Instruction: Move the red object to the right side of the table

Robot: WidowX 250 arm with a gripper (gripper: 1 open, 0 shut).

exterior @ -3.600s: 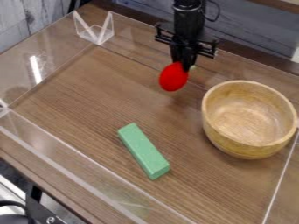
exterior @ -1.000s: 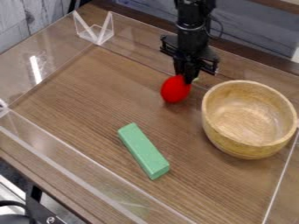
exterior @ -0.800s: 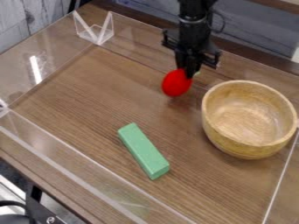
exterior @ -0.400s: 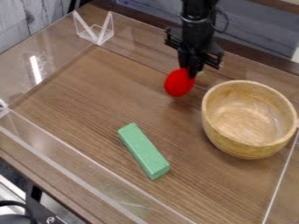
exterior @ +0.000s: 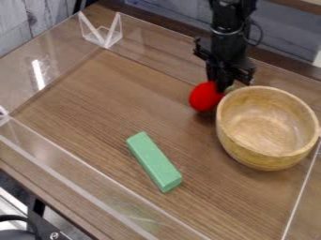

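Observation:
The red object [exterior: 204,97] is a small glossy red rounded thing, just above the dark wood table [exterior: 107,103] right of its middle. My black gripper [exterior: 220,85] points down at its upper right edge, shut on its top. The fingertips partly hide that top. The red object hangs close to the left rim of the wooden bowl.
A wooden bowl [exterior: 226,118] stands at the right. A green rectangular block [exterior: 153,160] lies near the front centre. Low clear acrylic walls [exterior: 38,70] ring the table, with a clear folded stand [exterior: 100,31] at the back left.
The gripper has moved to the right, carrying the red object with it from the table's middle toward the bowl's left rim. Bowl and green block have stayed put.

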